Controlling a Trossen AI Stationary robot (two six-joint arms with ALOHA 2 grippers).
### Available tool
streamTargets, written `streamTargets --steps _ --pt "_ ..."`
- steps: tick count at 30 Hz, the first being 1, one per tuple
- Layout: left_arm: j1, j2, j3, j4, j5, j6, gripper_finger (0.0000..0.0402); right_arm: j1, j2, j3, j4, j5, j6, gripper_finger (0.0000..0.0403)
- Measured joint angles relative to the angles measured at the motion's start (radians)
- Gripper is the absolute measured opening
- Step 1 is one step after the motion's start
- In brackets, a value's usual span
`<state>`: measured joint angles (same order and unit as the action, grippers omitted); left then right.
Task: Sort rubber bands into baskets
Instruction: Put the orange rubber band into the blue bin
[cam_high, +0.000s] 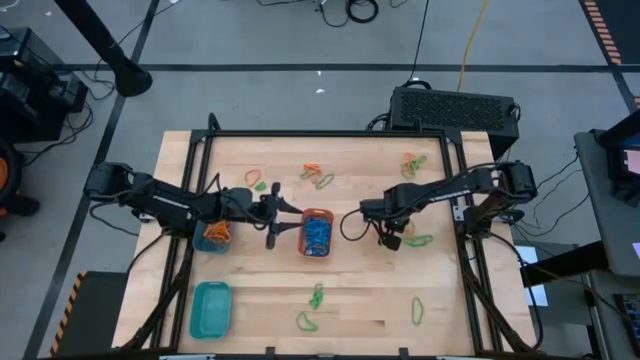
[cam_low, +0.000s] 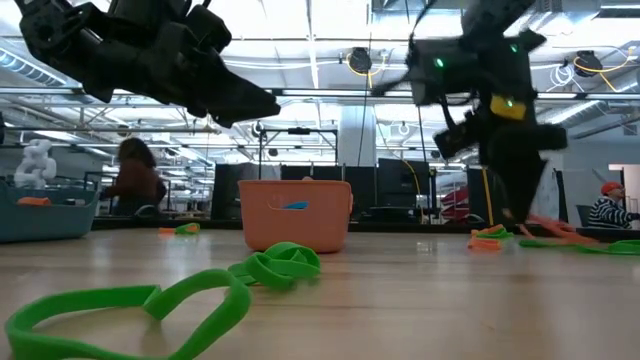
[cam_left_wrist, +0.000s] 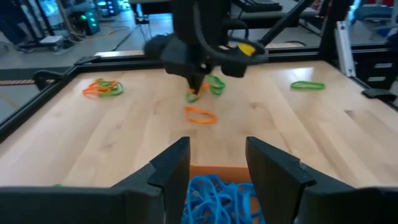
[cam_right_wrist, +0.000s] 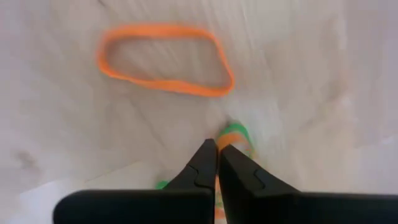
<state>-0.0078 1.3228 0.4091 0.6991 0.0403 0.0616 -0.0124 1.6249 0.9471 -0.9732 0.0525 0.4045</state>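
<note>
Counter (cam_high: 260, 300), light wood, black-framed. Orange basket (cam_high: 317, 232): centre of the counter, long axis running near to far, holding a heap of blue rubber bands (cam_high: 317, 238). Teal basket (cam_high: 211, 308): near left corner, long axis also near to far. Blue basket (cam_high: 213, 236): left of the orange one, partly under the left arm, holding orange bands. Loose rubber bands: a green and orange cluster (cam_high: 317, 175) at far centre, another at far right, green loops along the near edge, one green loop (cam_high: 418, 311) at near right with its long axis near to far. Left tool (cam_left_wrist: 216, 168): above the left rim of the orange basket, pointing right, fingers partly open with nothing between them. Right tool (cam_right_wrist: 217, 163): right of the orange basket, tips down on the counter, fingers closed together on a green and orange band (cam_right_wrist: 235, 137); an orange loop (cam_right_wrist: 165, 60) lies flat just beyond it, long axis crosswise to the fingers.
</note>
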Motion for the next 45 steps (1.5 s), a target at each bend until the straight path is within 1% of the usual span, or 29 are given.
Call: streamTargets --steps 3,6,10,12,16,20,22,32,37,42,45 --pt "0.000 0.000 0.000 0.000 0.026 0.000 0.0164 0.000 0.000 0.072 -0.053 -0.005 -0.020 0.0003" --pt "0.000 0.000 0.000 -0.001 0.039 -0.003 0.0164 0.002 0.000 0.124 -0.102 -0.069 -0.031 0.0001" --pt "-0.006 0.000 0.000 -0.005 0.048 -0.022 0.0164 0.002 0.000 0.136 -0.201 -0.133 -0.002 0.0001" --pt "-0.008 0.000 0.000 -0.005 0.066 -0.027 0.0164 0.002 0.000 0.121 -0.231 -0.137 0.028 0.0001" --pt "-0.008 0.000 0.000 -0.008 0.082 -0.029 0.0164 0.002 0.000 0.070 -0.185 -0.156 0.047 0.0001" --pt "-0.008 0.000 0.000 -0.008 0.082 -0.029 0.0164 0.008 0.000 0.015 -0.065 -0.165 0.035 0.0006" --pt "-0.008 0.000 0.000 -0.008 0.082 -0.029 0.0164 0.008 0.000 0.003 -0.025 -0.190 0.007 0.0013" --pt "-0.005 0.000 0.000 -0.004 0.081 -0.023 0.0164 0.008 0.000 0.005 -0.039 -0.190 -0.034 0.0074" --pt "-0.005 0.000 0.000 -0.004 0.081 -0.021 0.0164 0.008 0.000 0.006 0.022 -0.190 -0.072 0.0100" --pt "-0.006 0.000 0.000 -0.004 0.081 -0.020 0.0164 0.008 0.000 0.007 0.039 -0.187 -0.102 0.0114" --pt "-0.005 0.000 0.000 -0.004 0.081 -0.020 0.0164 0.008 0.000 0.007 0.096 -0.184 -0.123 0.0116"
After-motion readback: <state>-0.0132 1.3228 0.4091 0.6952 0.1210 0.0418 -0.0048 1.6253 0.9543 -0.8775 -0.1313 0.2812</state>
